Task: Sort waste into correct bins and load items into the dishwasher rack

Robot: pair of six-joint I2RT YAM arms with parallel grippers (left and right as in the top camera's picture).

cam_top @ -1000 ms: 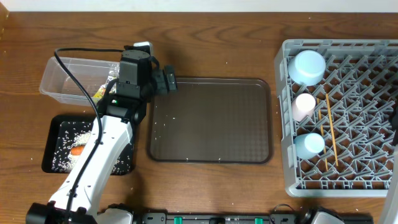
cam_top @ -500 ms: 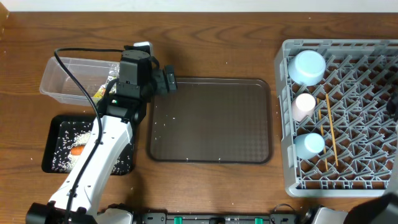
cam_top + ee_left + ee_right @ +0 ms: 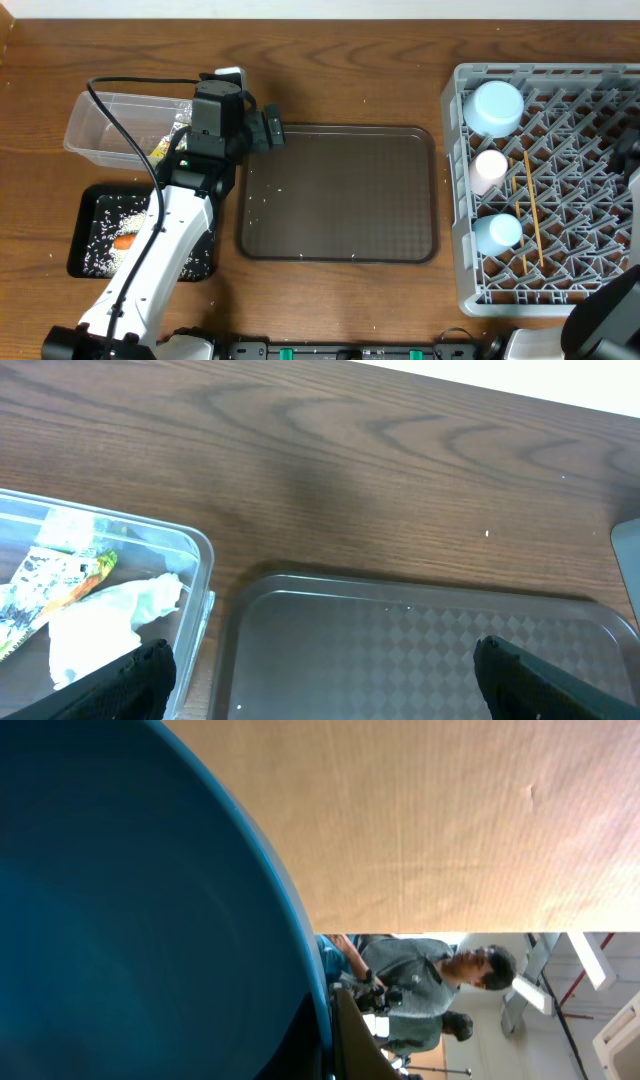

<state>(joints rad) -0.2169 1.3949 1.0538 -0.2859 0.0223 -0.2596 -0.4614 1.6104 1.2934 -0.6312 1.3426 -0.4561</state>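
The large round blue plate [image 3: 130, 920], smooth and glossy teal, is seen filling the right wrist view, raised against a tan wall, its thin rim clamped in the closed right gripper [image 3: 335, 1025]. The left gripper [image 3: 325, 685] is held wide over the brown serving tray's [image 3: 420, 650] far-left corner, beside the clear tub [image 3: 195, 560].

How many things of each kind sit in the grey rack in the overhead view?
Bowl: 1
Cups: 2, the pink cup and the light blue cup
Chopsticks: 2
Total: 5
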